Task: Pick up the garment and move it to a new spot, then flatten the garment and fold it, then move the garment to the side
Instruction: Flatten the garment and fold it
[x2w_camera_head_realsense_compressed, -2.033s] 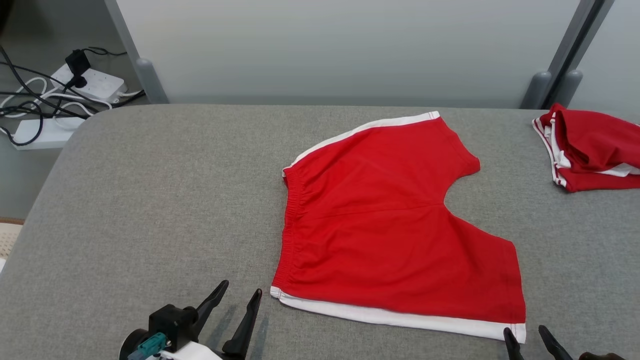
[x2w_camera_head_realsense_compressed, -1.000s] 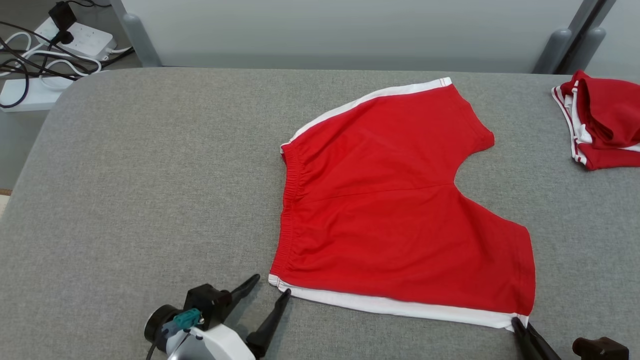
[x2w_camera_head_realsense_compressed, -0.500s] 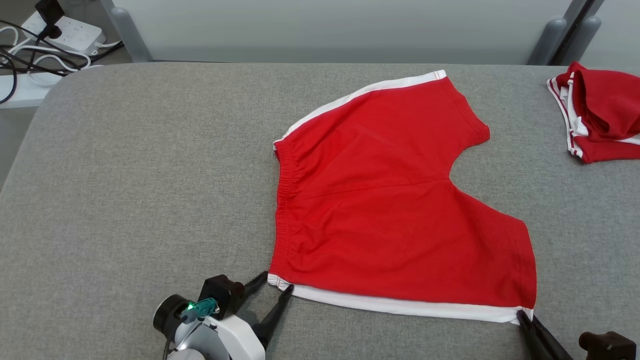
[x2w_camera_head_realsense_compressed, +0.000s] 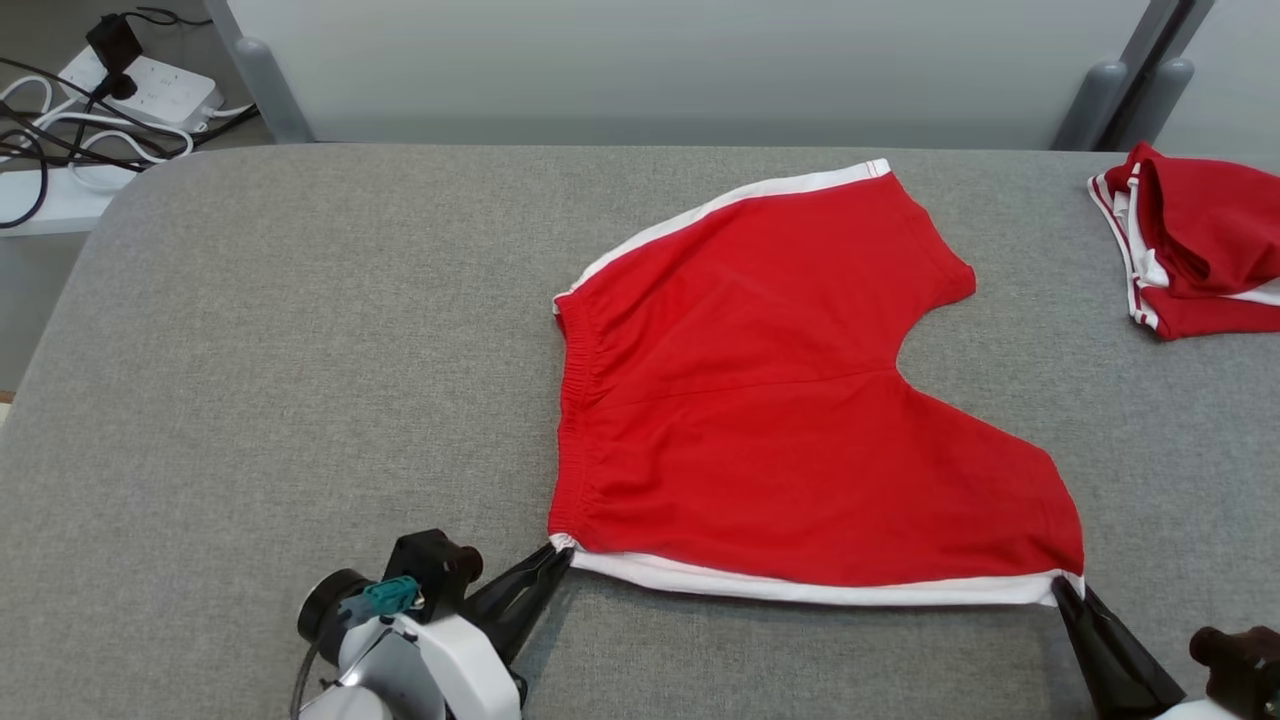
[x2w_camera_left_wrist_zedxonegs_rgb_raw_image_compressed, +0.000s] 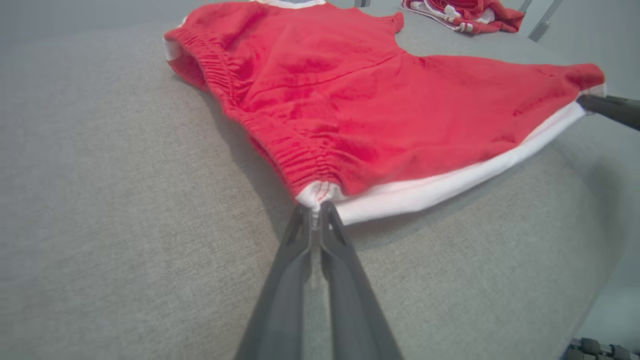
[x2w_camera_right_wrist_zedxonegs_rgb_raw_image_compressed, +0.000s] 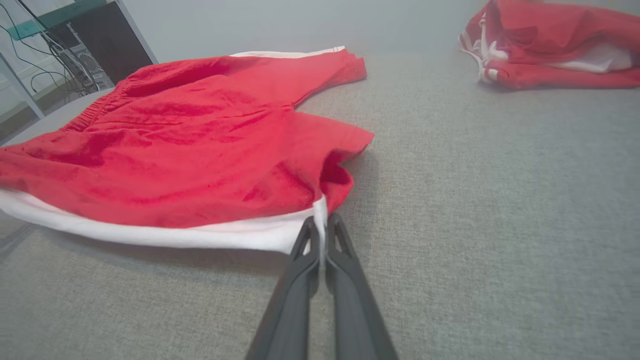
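Your left pincer (x2w_camera_head_realsense_compressed: 558, 555), lower centre, is clenched on the waistband corner of the red shorts (x2w_camera_head_realsense_compressed: 780, 430); your right pincer (x2w_camera_head_realsense_compressed: 1062, 592), lower right, grips their hem corner.

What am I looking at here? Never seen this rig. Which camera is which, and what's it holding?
It's a wheeled robot with two arms. The wide picture comes from a camera on its head, looking down at a grey padded table. The other two come from a camera on each wrist, looking along that arm's two dark fingers. A pair of red shorts with white trim lies spread on the table. The left gripper is shut on the near waistband corner, and the right gripper is shut on the near leg-hem corner, so both ends of the near white edge are pinched. A second red garment lies bunched at the far right, untouched. On the floor past the far left corner are power strips and cables.
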